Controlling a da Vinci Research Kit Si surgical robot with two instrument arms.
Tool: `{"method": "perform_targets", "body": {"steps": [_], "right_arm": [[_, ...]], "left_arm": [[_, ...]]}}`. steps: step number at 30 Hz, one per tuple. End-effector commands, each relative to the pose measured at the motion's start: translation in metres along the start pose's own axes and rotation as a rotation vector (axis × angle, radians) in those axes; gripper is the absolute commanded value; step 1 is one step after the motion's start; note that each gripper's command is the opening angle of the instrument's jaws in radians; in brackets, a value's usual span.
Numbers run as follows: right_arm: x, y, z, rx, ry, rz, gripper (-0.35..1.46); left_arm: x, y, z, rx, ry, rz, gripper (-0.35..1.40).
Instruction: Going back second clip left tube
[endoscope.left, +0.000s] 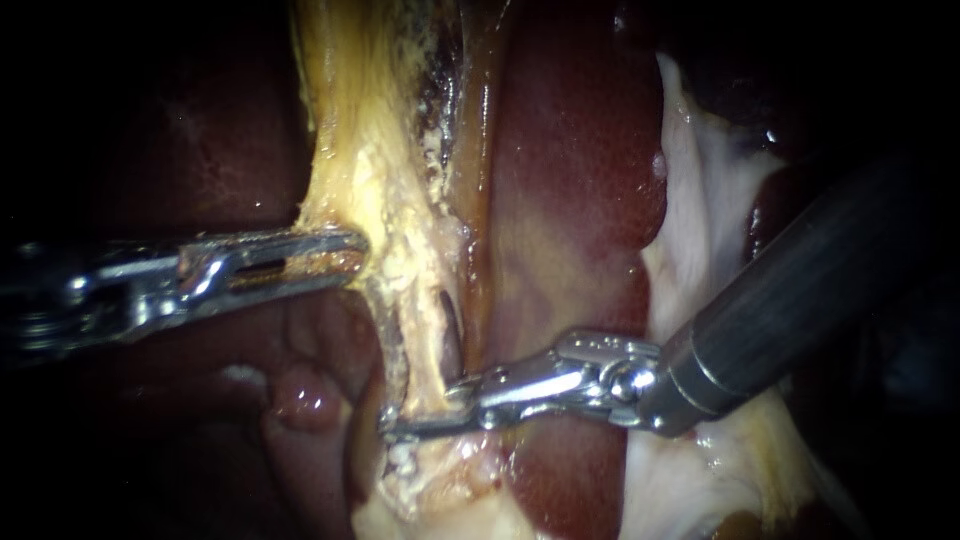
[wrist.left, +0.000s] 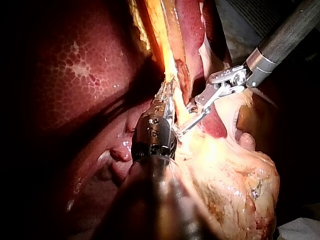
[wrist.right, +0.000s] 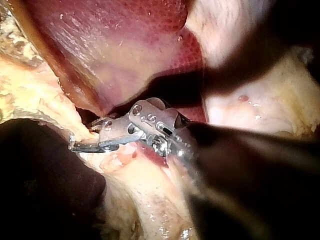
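- Endoscope view: your right instrument (endoscope.left: 425, 410) has its end effector apart. The two jaws stand on either side of the pale yellow tube (endoscope.left: 425, 345), which passes between them.
- If both jaws really touch the tube, I cannot tell.
- Your left instrument (endoscope.left: 345, 258) has its end effector clamped on the edge of the yellow tissue (endoscope.left: 350, 190), at the very tip of the jaws, near the same tube.
- Dark red liver (endoscope.left: 570, 200) lies just behind the right end effector.
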Motion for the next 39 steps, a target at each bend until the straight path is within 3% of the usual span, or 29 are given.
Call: {"method": "perform_targets", "body": {"steps": [1,5,6,7,8,9,11,19,28,39], "right_arm": [[-0.0001,0.0001,0.0001,0.0,0.0,0.0,-0.35],[0.0,0.0,-0.0001,0.0,-0.003,-0.041,-0.35],[0.0002,-0.0001,-0.0001,0.0,-0.003,-0.04,-0.28],[0.0004,-0.0003,-0.0003,-0.004,0.0,-0.044,0.08],[0.0006,-0.0004,-0.0004,-0.014,0.007,-0.055,0.29],[0.0008,-0.0005,-0.0005,-0.022,0.011,-0.077,0.42],[0.0012,-0.0007,-0.0008,-0.03,0.012,-0.127,0.52],[0.0011,-0.0011,-0.0026,-0.012,0.02,-0.312,0.58],[0.0012,-0.0023,-0.0064,0.006,0.015,-0.452,0.6],[0.0051,-0.0042,-0.0146,-0.031,0.108,-0.632,0.6]], "left_arm": [[0.0,0.0,0.0,0.0,0.0,0.0,-0.35],[0.0,0.0,0.0,0.0,0.0,0.0,-0.35],[0.0,0.0,0.0,0.0,0.0,0.0,-0.35],[0.0,0.0,-0.0001,0.0,0.0,0.0,-0.35],[0.0,0.0,-0.0001,0.0,0.0,0.0,-0.35],[0.0,0.0,-0.0001,0.0,0.0,0.0,-0.35],[0.0,0.0,0.0,0.0,0.0,0.0,-0.35],[0.0001,0.0001,-0.0001,0.001,0.0,0.001,-0.35],[0.0002,0.0002,-0.0003,0.001,0.001,0.001,-0.35],[0.0003,0.0004,0.0,0.001,0.0,0.003,-0.35]]}}
